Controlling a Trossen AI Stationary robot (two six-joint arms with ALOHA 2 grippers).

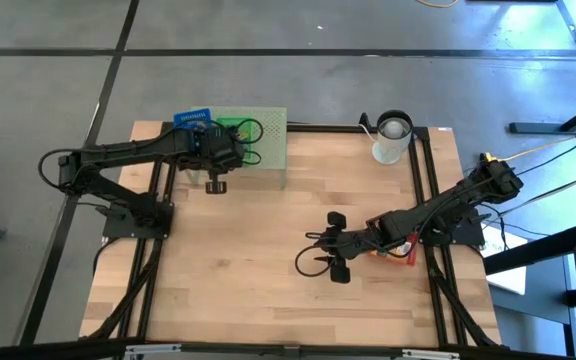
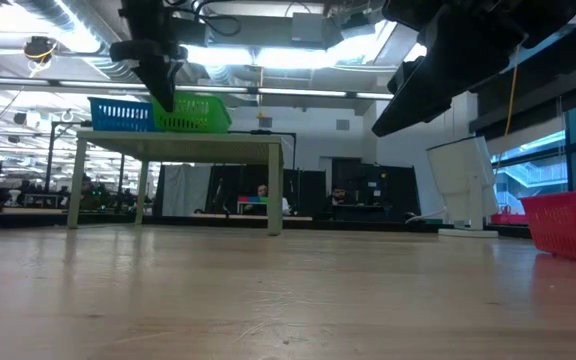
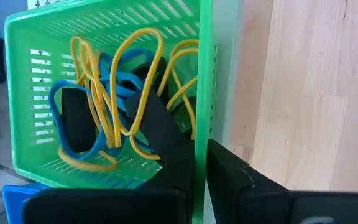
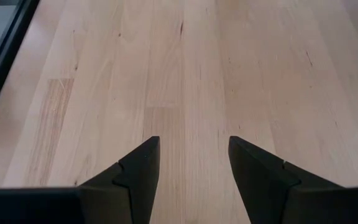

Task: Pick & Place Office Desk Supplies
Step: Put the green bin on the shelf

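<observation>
Green basket (image 3: 36,81), yellow, blue bands (image 3: 98,93)

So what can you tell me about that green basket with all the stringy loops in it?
The green basket looks like bright green plastic, with slotted mesh walls and a solid rim. It sits at the table's far edge, next to a blue basket. Inside lie tangled yellow rubber bands and blue rubber bands. The left gripper hangs over its rim, one dark finger reaching inside among the bands.

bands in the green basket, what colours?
Yellow and blue rubber bands in the green basket, clearest in the left wrist view.
</observation>
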